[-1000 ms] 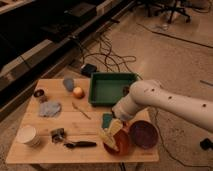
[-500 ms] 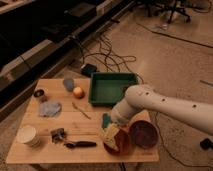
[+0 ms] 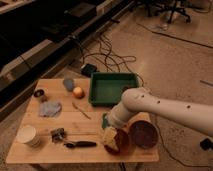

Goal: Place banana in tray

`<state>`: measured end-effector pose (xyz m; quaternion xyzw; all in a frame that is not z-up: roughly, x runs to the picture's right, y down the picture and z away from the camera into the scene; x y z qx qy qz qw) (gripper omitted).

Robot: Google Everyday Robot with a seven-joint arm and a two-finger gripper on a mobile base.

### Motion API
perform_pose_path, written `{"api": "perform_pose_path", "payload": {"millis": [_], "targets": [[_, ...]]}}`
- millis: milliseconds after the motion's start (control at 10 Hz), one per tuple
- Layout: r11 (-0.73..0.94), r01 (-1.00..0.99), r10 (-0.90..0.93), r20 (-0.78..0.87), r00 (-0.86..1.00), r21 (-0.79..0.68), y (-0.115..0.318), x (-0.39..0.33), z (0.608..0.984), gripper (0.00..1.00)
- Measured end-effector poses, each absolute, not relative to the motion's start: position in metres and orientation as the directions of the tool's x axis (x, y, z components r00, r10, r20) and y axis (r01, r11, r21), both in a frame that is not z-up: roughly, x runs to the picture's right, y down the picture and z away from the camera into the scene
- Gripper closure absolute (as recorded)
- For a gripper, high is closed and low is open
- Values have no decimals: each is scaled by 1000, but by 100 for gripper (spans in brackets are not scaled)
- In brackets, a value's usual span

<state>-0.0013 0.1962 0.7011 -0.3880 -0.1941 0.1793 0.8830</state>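
The banana (image 3: 108, 137) is pale cream-yellow and lies in the round orange bowl (image 3: 120, 145) at the table's front edge. My gripper (image 3: 108, 126) hangs from the white arm (image 3: 150, 106) that reaches in from the right. It is right above the banana, and the wrist hides much of it. The dark-green tray (image 3: 112, 88) stands behind the arm at the table's far side, and a dark brown object lies in its right end.
A purple bowl (image 3: 143, 134) sits right of the orange bowl. A round orange fruit (image 3: 78, 92), a grey cup (image 3: 68, 83), a small can (image 3: 39, 93), a blue cloth (image 3: 50, 108), a white cup (image 3: 27, 135) and a black-handled tool (image 3: 80, 144) lie left. Cables cover the floor behind.
The arm has shifted slightly left and down over the orange bowl. The banana and the other objects have not moved.
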Motion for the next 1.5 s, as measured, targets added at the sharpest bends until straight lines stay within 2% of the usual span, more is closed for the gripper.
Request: {"api": "perform_pose_path", "payload": {"millis": [600, 800, 1000, 1100, 1200, 1300, 1500], "targets": [[630, -161, 457, 194, 868, -759, 204, -5, 708, 22], [628, -163, 459, 192, 868, -761, 204, -5, 710, 37], [626, -165, 461, 191, 867, -762, 204, -5, 712, 59], [626, -166, 462, 191, 866, -762, 204, -5, 712, 66], [626, -167, 464, 191, 865, -761, 203, -5, 712, 81], [629, -168, 462, 191, 866, -759, 202, -4, 712, 92], [643, -179, 461, 189, 867, -745, 192, -1, 710, 100]]}}
